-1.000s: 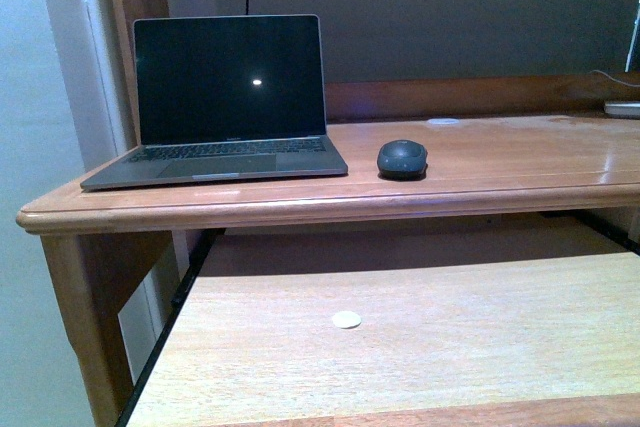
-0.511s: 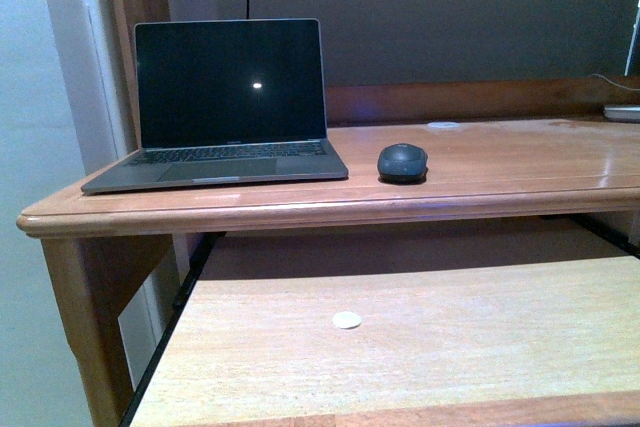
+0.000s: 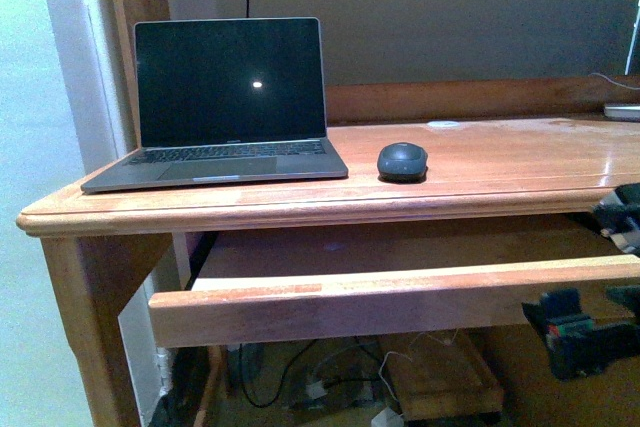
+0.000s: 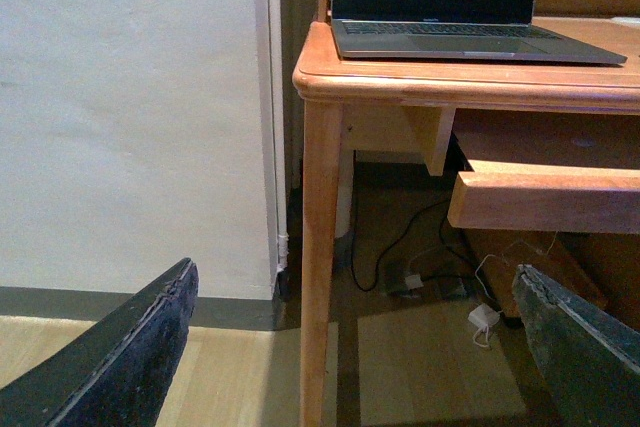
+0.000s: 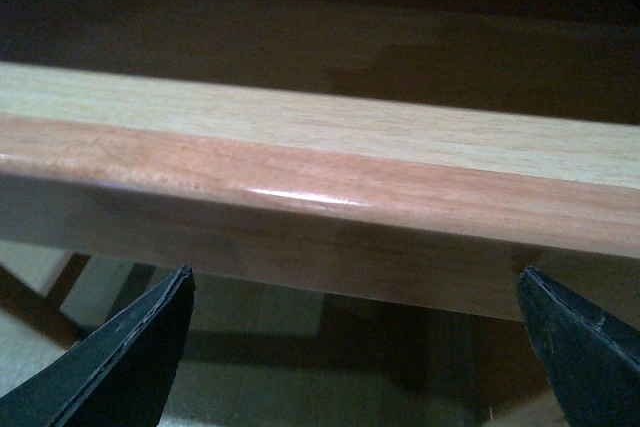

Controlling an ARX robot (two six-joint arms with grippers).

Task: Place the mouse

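The dark grey mouse [image 3: 402,159] lies on the wooden desk top [image 3: 300,209], just right of the open laptop [image 3: 230,97]. My right gripper [image 3: 585,332] shows at the right edge of the front view, open and empty, below the desk top at the sliding tray's front rail [image 3: 380,302]. In the right wrist view the gripper [image 5: 353,271] faces that rail [image 5: 320,182] closely, jaws wide apart. My left gripper [image 4: 355,267] is open and empty, low beside the desk's left leg [image 4: 320,247], far from the mouse. It is out of the front view.
The laptop also shows in the left wrist view [image 4: 450,7]. Cables and a power strip [image 3: 320,387] lie on the floor under the desk. A flat white thing [image 3: 443,123] lies at the desk's back. A pale object [image 3: 622,109] sits at the far right. A wall [image 4: 130,117] stands left of the desk.
The tray has slid back under the desk, leaving only its front rail out. The white disc on it is now only faintly in view. My right gripper has come into view at the right.
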